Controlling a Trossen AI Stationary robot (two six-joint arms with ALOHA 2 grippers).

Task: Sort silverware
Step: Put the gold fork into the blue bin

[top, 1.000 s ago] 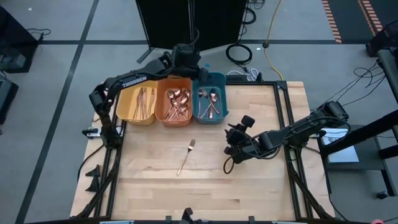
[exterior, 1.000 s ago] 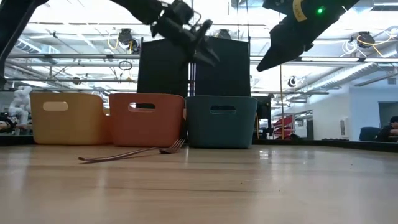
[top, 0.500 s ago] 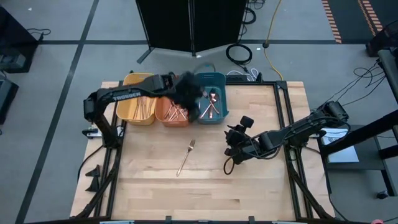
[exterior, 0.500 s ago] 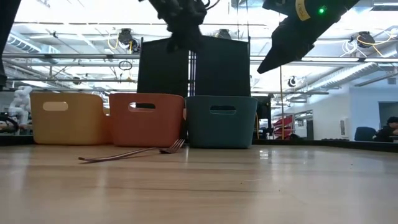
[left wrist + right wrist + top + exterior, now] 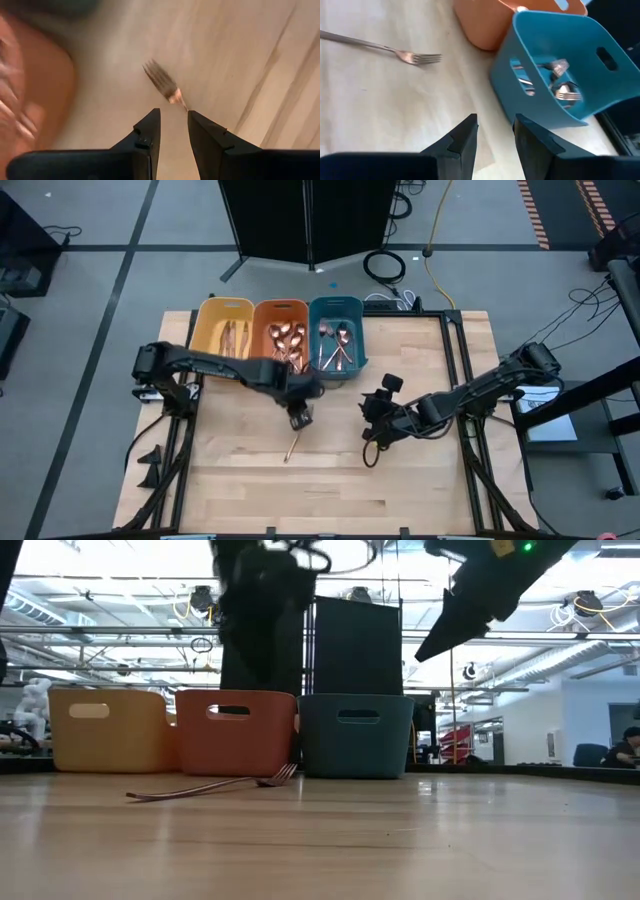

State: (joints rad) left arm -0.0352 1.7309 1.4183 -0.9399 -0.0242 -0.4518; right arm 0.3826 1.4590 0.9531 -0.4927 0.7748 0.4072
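Fork (image 5: 293, 442): lay diagonally at frame centre, your left gripper (image 5: 299, 418) directly above it.
Jaws: slightly parted, apparently empty.

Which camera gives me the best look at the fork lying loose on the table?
The right wrist view: the fork shows clearly, tines and most of its handle. The low view sees it edge-on, the left wrist view is blurred, and in the high view the left gripper covers its tines.
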